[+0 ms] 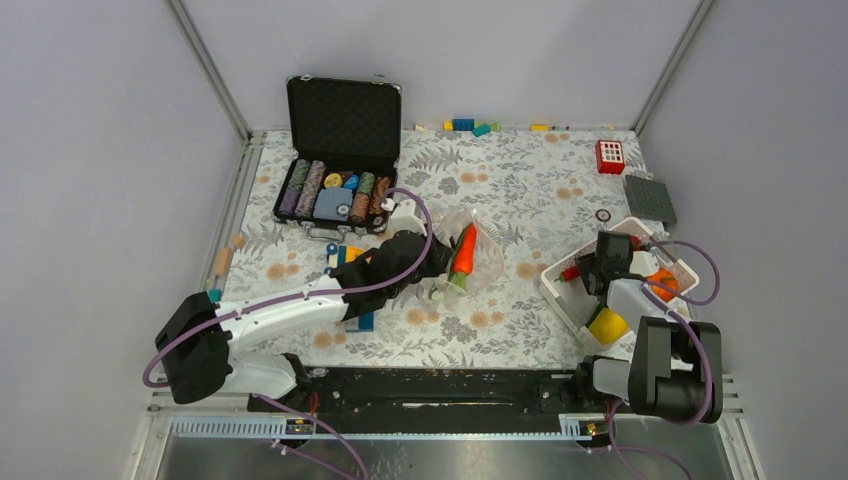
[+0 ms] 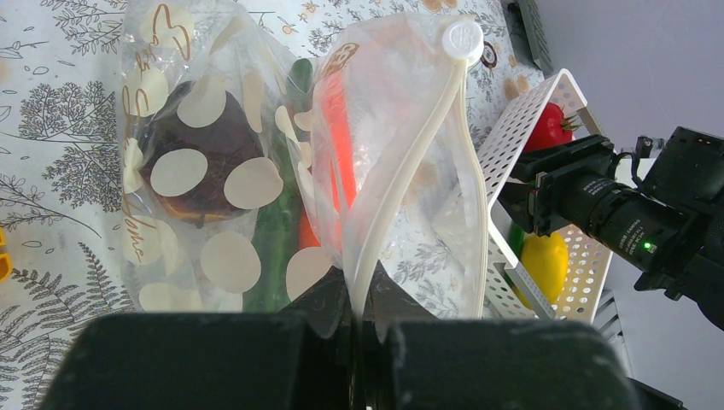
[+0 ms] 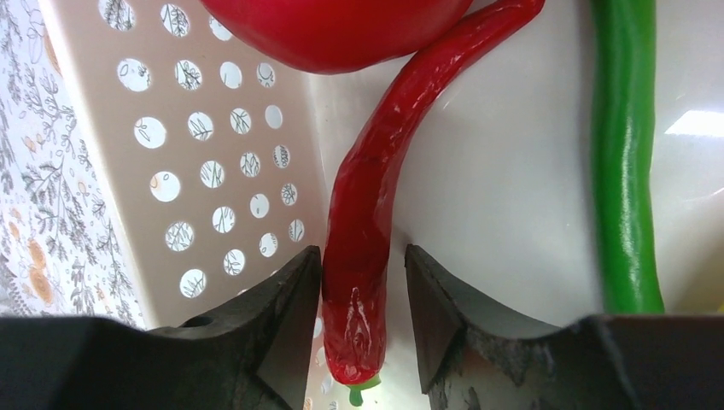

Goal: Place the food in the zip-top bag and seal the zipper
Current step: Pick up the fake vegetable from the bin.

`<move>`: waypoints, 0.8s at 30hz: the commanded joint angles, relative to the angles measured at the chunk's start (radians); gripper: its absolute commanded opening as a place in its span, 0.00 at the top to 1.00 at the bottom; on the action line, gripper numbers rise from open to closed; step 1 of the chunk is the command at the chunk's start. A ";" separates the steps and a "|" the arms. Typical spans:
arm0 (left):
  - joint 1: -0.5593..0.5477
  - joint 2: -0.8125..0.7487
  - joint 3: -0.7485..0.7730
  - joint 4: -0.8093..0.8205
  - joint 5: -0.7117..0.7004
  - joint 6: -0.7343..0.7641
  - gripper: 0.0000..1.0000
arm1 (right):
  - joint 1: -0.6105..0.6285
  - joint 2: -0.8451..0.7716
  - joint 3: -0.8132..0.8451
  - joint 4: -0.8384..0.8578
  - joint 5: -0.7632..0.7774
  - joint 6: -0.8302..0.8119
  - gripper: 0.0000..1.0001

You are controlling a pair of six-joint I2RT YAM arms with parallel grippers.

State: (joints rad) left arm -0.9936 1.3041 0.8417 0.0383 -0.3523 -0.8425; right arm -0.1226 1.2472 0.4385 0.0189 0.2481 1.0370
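The right hand [image 3: 363, 295] is down in the basket [image 3: 213, 171], fingers apart either side of the chili [image 3: 376, 188]. The left hand [image 2: 354, 342] is clamped on the bag [image 2: 196, 248] at its zipper [image 2: 410, 171], on the worktop [image 1: 520, 180]. Filling is under way; next it should pinch, lift and carry the chili across.

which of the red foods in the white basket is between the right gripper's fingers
The long curved red chili: it lies between the fingers of the right gripper, while the round red tomato sits beyond the fingertips.
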 commanded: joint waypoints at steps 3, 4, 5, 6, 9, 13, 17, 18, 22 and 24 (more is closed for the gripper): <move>0.005 -0.030 0.018 0.034 -0.024 0.012 1.00 | -0.008 -0.041 0.004 -0.193 0.006 -0.107 0.52; 0.007 -0.031 0.020 0.034 -0.026 0.012 1.00 | -0.008 -0.061 0.012 -0.225 0.021 -0.122 0.52; 0.006 -0.030 0.020 0.033 -0.025 0.014 1.00 | -0.008 -0.082 0.015 -0.252 0.041 -0.138 0.52; 0.007 -0.029 0.022 0.031 -0.026 0.015 1.00 | -0.008 -0.102 0.018 -0.278 0.061 -0.151 0.53; 0.007 -0.026 0.023 0.030 -0.030 0.017 1.00 | -0.008 -0.136 0.013 -0.300 0.105 -0.173 0.53; 0.006 -0.029 0.022 0.026 -0.028 0.016 1.00 | -0.008 -0.099 0.015 -0.276 0.074 -0.190 0.53; 0.007 -0.040 0.016 0.026 -0.034 0.016 1.00 | -0.008 -0.018 0.031 -0.251 0.037 -0.198 0.55; 0.006 -0.043 0.015 0.026 -0.036 0.017 1.00 | -0.008 -0.008 0.035 -0.248 0.028 -0.203 0.58; 0.007 -0.049 0.015 0.025 -0.042 0.021 1.00 | -0.008 -0.066 0.047 -0.261 0.015 -0.234 0.72; 0.007 -0.049 0.014 0.026 -0.040 0.021 1.00 | -0.008 -0.142 0.070 -0.320 0.033 -0.260 0.77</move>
State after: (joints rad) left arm -0.9936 1.2968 0.8417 0.0208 -0.3656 -0.8349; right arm -0.1265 1.1961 0.4786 -0.1837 0.2802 0.8330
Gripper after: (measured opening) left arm 0.008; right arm 0.357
